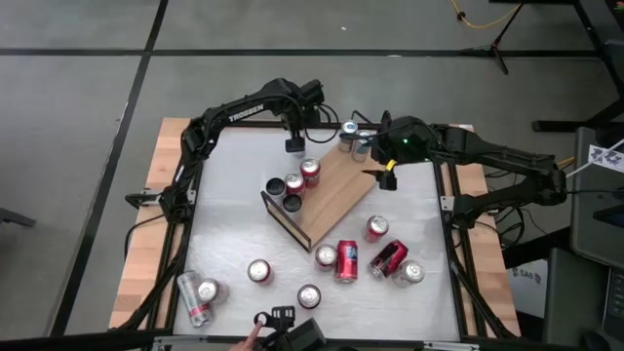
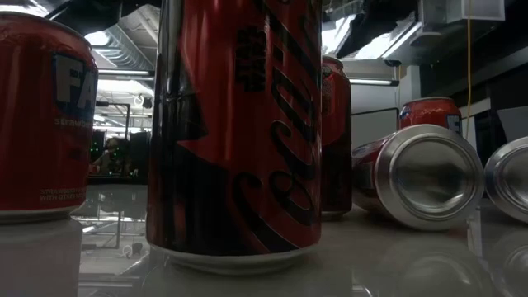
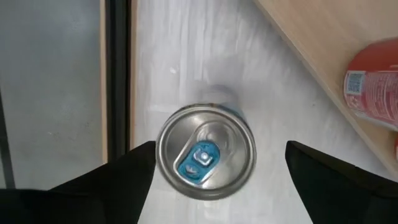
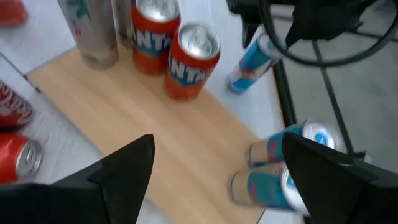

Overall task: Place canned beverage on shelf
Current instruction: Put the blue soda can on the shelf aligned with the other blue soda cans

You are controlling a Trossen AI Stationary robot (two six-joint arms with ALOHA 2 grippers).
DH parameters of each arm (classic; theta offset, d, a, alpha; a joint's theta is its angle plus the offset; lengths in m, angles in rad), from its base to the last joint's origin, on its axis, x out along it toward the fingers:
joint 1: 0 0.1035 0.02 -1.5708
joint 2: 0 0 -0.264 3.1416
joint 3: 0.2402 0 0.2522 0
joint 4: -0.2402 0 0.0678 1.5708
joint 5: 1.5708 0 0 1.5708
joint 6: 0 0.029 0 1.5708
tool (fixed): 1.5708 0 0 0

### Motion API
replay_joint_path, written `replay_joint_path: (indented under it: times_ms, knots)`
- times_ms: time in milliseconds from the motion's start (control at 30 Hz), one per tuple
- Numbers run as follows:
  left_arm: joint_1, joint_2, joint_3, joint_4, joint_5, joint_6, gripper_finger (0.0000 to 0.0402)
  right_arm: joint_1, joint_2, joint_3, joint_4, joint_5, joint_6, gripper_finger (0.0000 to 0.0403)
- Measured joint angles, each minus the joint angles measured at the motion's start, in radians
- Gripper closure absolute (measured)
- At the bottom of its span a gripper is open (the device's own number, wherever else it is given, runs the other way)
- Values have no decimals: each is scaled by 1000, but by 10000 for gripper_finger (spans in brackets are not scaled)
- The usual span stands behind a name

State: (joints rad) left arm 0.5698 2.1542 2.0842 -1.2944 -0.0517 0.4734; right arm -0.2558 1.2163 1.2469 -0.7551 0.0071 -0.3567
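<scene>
Hovering over a blue-tabbed can [image 3: 205,152] beside the shelf [image 1: 336,190], left gripper [image 3: 217,168] jaws spread wide, empty.
Smooth, rigid, probably slippery; clamp mid-wall. Right gripper [image 4: 214,171] gapes, empty, above the shelf's end.

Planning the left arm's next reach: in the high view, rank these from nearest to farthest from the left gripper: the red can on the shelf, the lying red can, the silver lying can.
From the left gripper:
1. Red can, on the shelf.
2. Lying red can, front right.
3. Silver lying can, front-left corner; close to 2.
</scene>
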Motion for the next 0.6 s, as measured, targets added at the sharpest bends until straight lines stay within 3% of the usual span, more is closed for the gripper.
replay_joint_path:
  times_ms: [333,600]
  knots:
    - [10,-139,0,-8,-13,-3,55,-1,38,0,207,0,-88,61]
    - [9,-281,0,-58,-7,-121,55,-38,146,28,397,-19,-150,61]
